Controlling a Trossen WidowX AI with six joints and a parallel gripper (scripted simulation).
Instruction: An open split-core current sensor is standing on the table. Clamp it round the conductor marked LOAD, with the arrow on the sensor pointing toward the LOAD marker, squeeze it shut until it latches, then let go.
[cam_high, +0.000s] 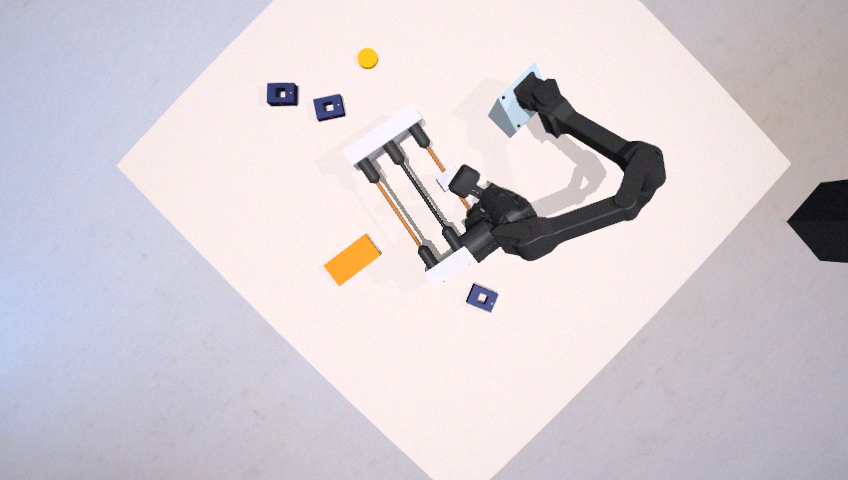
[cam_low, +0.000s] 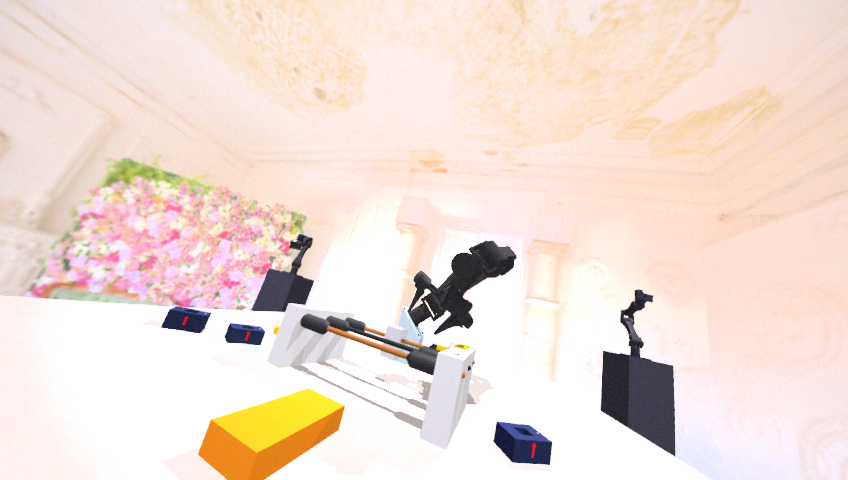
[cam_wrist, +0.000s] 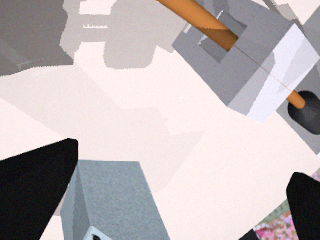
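Observation:
The sensor, a small white-grey block (cam_high: 444, 180) (cam_low: 395, 337) (cam_wrist: 280, 75), sits round an outer copper conductor (cam_high: 435, 158) (cam_low: 373, 330) (cam_wrist: 200, 22). A thin seam line shows on it in the wrist view; no arrow is visible, and I cannot tell whether it is latched. Yellow labels (cam_low: 461, 346) lie on the rack end by this conductor; the text is not legible, and the arm hides them in the top view. My gripper (cam_low: 426, 319) (cam_wrist: 187, 167) is open and empty, tilted above and beside the conductor, clear of the sensor. In the top view its fingertips are hidden.
The white rack ends (cam_high: 383, 135) (cam_low: 446, 398) also hold a black and another copper conductor. A light blue block (cam_high: 505, 113) (cam_wrist: 120, 195) stands by the arm base. An orange block (cam_high: 352, 259) (cam_low: 273, 428), yellow disc (cam_high: 367, 58) and three dark blue blocks (cam_high: 329, 116) surround the rack.

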